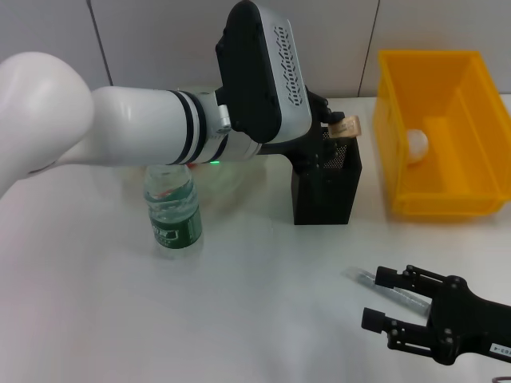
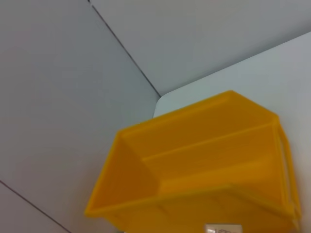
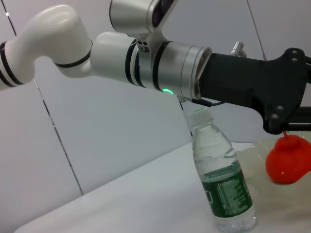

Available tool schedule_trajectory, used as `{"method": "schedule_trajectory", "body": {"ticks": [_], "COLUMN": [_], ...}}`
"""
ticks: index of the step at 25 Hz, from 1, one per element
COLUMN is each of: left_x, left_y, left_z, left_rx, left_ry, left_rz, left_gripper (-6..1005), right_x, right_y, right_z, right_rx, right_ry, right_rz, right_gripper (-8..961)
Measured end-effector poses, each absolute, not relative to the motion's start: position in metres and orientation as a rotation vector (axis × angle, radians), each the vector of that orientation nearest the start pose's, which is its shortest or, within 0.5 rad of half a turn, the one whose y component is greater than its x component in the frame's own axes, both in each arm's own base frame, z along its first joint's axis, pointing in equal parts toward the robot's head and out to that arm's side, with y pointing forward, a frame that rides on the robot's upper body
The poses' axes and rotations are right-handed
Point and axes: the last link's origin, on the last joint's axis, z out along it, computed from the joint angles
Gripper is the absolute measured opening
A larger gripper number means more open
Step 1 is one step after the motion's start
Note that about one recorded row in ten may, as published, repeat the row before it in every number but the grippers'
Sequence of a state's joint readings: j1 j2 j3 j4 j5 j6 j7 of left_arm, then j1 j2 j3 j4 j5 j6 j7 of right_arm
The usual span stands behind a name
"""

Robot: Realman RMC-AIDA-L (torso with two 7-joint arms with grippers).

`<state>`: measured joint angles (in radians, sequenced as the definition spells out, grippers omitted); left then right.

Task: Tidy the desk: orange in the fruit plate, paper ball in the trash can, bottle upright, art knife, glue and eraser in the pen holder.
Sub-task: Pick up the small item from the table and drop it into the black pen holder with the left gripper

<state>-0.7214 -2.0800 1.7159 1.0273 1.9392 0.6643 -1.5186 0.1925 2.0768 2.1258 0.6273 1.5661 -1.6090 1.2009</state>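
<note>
Over the black mesh pen holder (image 1: 327,185), the left gripper (image 1: 342,128) is positioned at the holder's open top, with a tan, block-shaped item, apparently the eraser (image 1: 347,125), showing at its tip. The left fingers are closed on this item, though the left wrist view shows none of them. The pen holder stands upright on the white bench (image 1: 255,303), just beside the yellow trash can (image 1: 443,132). A white paper ball (image 1: 417,143) lies inside that can. The water bottle (image 1: 172,211) stands upright on the bench, under the left forearm. In the right wrist view the orange (image 3: 286,158) sits in a clear fruit plate (image 3: 252,158) beyond the bottle. The right gripper (image 1: 382,299) is low over the bench nearest the robot, well apart from the pen holder, its fingers (image 1: 373,320) spread apart and holding nothing. A slim clear item (image 1: 361,277) lies on the bench at its tips; its identity cannot be told.
</note>
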Motion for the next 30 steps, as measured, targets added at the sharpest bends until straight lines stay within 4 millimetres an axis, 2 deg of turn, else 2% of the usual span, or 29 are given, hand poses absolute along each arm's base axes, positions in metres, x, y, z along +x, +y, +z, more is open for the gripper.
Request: {"method": "schedule_trajectory", "body": {"ticks": [15,26,30], "left_x": [-0.096,-0.096,-0.092], "left_y": [0.411,0.407,0.405], "left_z": [-0.092,-0.096,-0.092], "left_rx": [-2.54,-2.545,-2.54], "left_ry": [0.419,0.438,0.424], "left_rz": [-0.059,-0.053,-0.096], "left_gripper": [330,339,461], "right_x": [0.298,0.298,0.299], "right_y": [0.24,0.24,0.24], "right_z": [-0.016,-0.015,-0.015], "right_rx": [-2.613,-2.613,-2.612], "right_ry": [0.684,0.687,0.688], "right_rz": [0.962,0.967,0.966], "right_gripper": [758,757,757]}}
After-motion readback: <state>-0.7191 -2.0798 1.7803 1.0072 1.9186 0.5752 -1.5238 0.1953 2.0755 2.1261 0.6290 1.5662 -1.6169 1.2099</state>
